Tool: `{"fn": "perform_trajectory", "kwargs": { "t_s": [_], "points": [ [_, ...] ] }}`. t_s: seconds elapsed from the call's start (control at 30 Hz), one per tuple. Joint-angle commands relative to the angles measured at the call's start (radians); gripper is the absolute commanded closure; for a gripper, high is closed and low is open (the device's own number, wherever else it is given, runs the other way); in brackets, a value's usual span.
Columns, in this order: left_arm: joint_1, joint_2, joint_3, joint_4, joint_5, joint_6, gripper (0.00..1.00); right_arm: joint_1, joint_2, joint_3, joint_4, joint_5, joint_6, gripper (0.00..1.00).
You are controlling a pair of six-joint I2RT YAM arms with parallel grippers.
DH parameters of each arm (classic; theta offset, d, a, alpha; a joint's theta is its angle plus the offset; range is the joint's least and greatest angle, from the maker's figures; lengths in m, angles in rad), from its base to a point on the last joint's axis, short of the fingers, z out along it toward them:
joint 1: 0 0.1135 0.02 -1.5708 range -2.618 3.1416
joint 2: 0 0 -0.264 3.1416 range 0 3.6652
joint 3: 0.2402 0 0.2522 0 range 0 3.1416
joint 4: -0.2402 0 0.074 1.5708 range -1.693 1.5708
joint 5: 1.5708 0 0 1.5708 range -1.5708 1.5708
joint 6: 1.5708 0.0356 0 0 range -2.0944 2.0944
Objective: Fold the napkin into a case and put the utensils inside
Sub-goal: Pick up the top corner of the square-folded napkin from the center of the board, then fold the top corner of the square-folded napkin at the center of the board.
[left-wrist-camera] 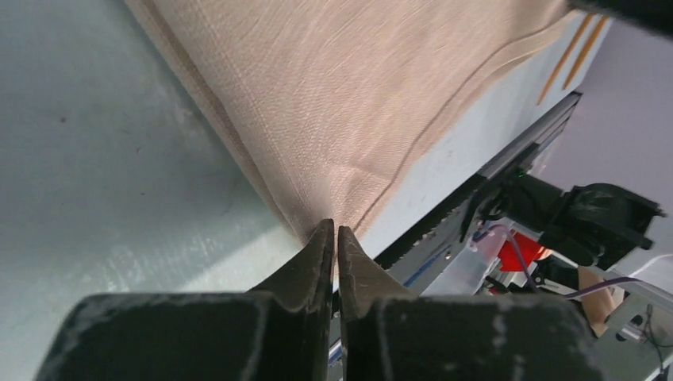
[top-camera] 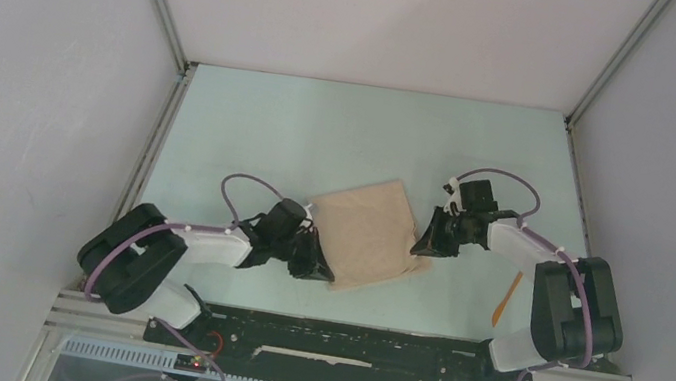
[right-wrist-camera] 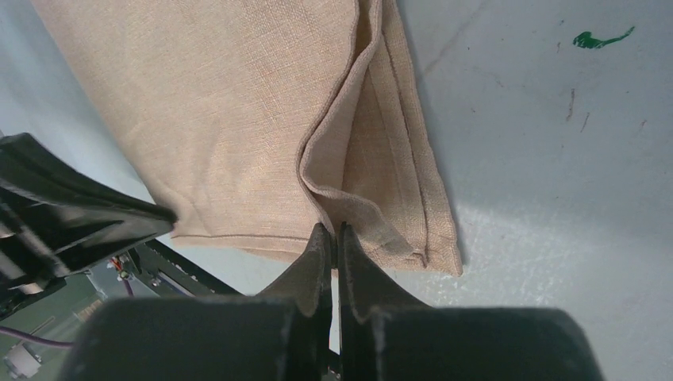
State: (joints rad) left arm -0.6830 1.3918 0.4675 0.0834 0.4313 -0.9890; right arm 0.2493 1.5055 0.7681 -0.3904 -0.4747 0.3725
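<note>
Napkin [top-camera: 370, 236]: coarse-woven beige cloth, layered rectangle, stitched hems.

We see a plain beige-tan napkin [top-camera: 370, 234] on a pale mint table [top-camera: 323, 128]; at four o'clock, seemingly orange utensils [top-camera: 505, 298].

Table [top-camera: 323, 128]: we are seeing a pale green top, softly lit.
Walls [top-camera: 390, 16]: we are seeing plain whitish panels enclosing three sides.
</note>
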Motion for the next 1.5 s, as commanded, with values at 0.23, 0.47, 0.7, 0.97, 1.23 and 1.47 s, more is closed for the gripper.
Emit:
{"fn": "perform_trajectory", "kwargs": {
  "t_s": [0.23,0.47,0.7,0.97,1.23,1.47],
  "points": [
    [-0.034,0.011,-0.079,0.068,-0.005,0.027,0.84,0.017,-0.004,0.051,0.005,0.001,0.015,1.0],
    [-0.01,-0.177,-0.014,-0.067,-0.027,0.044,0.62,0.137,0.07,0.17,0.007,0.01,0.059,1.0],
    [0.172,-0.553,0.004,-0.383,-0.111,0.108,0.55,0.264,0.267,0.389,0.032,0.018,0.134,1.0],
    [0.323,-0.762,0.042,-0.595,-0.125,0.18,0.53,0.324,0.528,0.669,0.004,-0.022,0.193,1.0],
    [0.329,-0.773,0.003,-0.584,-0.089,0.178,0.53,0.328,0.544,0.708,-0.067,-0.016,0.169,1.0],
    [0.329,-0.72,-0.052,-0.464,-0.004,0.139,0.53,0.306,0.332,0.486,-0.107,0.052,0.131,1.0]
  ]
}}
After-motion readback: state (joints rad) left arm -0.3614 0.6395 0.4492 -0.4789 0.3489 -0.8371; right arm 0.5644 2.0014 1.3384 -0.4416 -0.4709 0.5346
